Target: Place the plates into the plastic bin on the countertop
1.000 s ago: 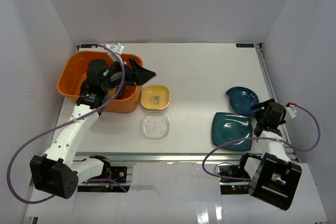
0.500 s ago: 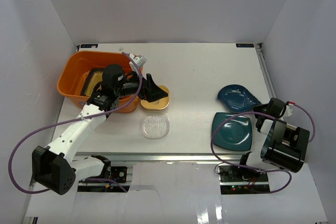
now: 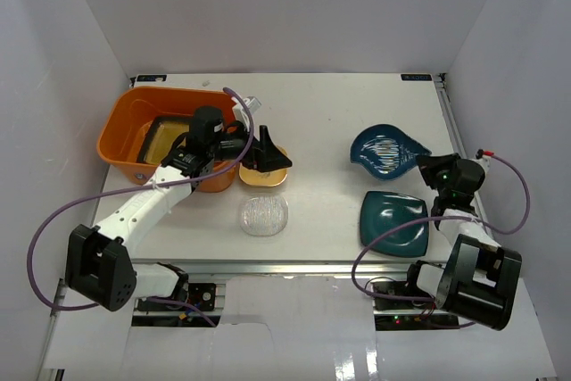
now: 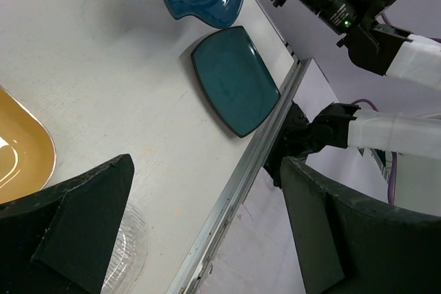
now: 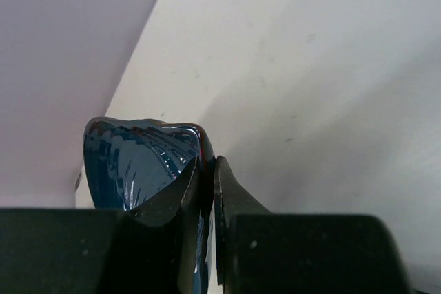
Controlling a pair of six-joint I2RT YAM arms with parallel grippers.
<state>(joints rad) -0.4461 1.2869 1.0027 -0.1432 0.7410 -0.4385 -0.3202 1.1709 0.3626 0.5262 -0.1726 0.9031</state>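
Top view: the left claw (image 3: 268, 153), having left the orange bin (image 3: 120, 118) at ten o'clock on the counter (image 3: 330, 113), is hovering spread over the yellow plate (image 3: 264, 178). The right claw (image 3: 428, 169) is carrying the scalloped teal plate (image 3: 385, 149) further toward the bin. Left wrist: fingers (image 4: 351, 239) are gaping, empty. Right wrist: jaws are pinching the plate's rim, hiding its lower half.

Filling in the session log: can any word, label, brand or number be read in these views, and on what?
No text is legible in any view.
Small dark label on the far edge of the countertop: too small to read.
Plastic bin and scalloped teal plate: no print visible.
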